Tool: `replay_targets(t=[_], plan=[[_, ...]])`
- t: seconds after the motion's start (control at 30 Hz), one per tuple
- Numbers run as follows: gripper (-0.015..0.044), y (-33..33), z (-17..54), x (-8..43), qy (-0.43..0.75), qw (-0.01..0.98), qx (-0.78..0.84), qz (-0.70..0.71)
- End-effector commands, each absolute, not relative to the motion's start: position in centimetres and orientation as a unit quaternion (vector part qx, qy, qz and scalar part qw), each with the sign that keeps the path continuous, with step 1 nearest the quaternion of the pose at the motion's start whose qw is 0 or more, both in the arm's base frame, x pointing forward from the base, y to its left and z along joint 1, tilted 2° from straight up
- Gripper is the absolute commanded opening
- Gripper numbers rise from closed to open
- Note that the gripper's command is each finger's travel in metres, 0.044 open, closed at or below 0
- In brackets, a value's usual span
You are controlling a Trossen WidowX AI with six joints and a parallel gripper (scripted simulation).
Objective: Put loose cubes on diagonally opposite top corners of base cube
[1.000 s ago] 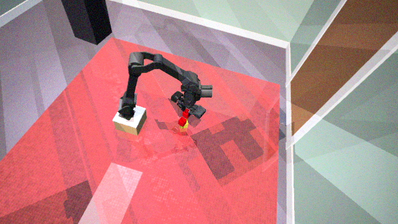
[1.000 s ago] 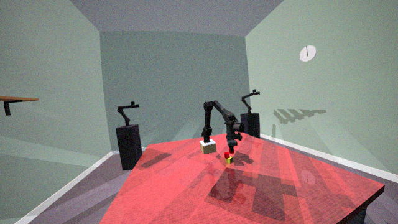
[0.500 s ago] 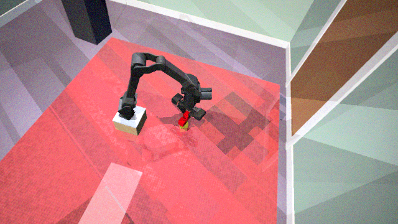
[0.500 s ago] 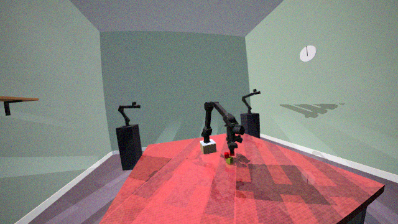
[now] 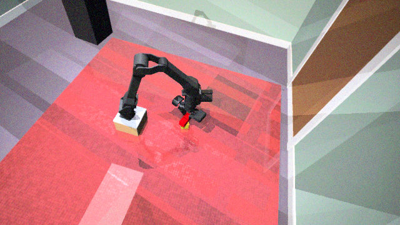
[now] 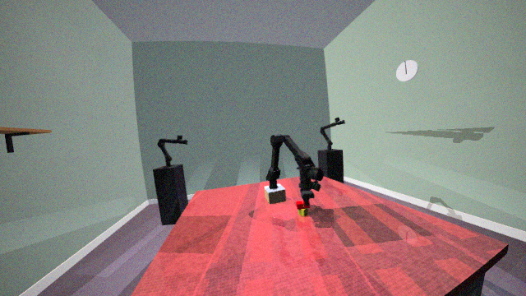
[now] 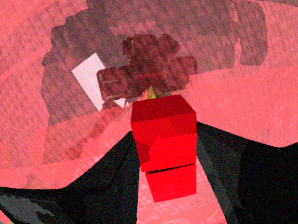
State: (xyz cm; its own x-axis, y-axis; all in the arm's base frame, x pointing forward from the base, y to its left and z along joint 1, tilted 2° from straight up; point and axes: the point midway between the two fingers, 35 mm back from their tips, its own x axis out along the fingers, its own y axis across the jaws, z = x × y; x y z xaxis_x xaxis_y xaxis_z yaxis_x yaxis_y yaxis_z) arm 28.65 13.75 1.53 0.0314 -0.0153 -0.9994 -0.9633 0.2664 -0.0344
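Near the yellow cube (image 5: 186, 126) (image 6: 303, 212) (image 7: 151, 92), the tool (image 5: 188, 115) (image 6: 306, 205) (image 7: 162, 132) grips a red cube (image 5: 187, 115) (image 6: 306, 206) (image 7: 165, 132).

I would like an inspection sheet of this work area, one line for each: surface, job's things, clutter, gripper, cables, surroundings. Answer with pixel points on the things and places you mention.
Surface: red table top (image 5: 219, 187) (image 6: 230, 263), with shadows and paler patches.
Job's things: two red cubes, close together, at the yellow base cube (image 5: 185, 126) (image 6: 303, 212); whether they touch, or both rest on it, cannot be told.
Clutter: nothing seen.
Gripper: shut on one red cube (image 7: 165, 135), just above or at the base cube.
Cables: nothing seen.
Surroundings: two black pedestals with arms behind the table, a wall clock (image 6: 407, 71), a wooden shelf (image 6: 25, 131), pale green walls.
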Motion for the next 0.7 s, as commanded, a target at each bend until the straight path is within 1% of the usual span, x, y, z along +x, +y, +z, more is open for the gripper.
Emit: replay_targets(t=[0.0, 0.37, 0.5, 0.67], plan=[[0.0105, 13.67, 1.38, 28.72, 0.556, 0.568, -0.442, 0.416], [0.0105, 13.67, 1.38, 28.72, 0.556, 0.568, -0.442, 0.416], [0.0205, 13.67, 1.38, 28.72, 0.556, 0.568, -0.442, 0.416], [0.0205, 13.67, 1.38, 28.72, 0.556, 0.568, -0.442, 0.416]])
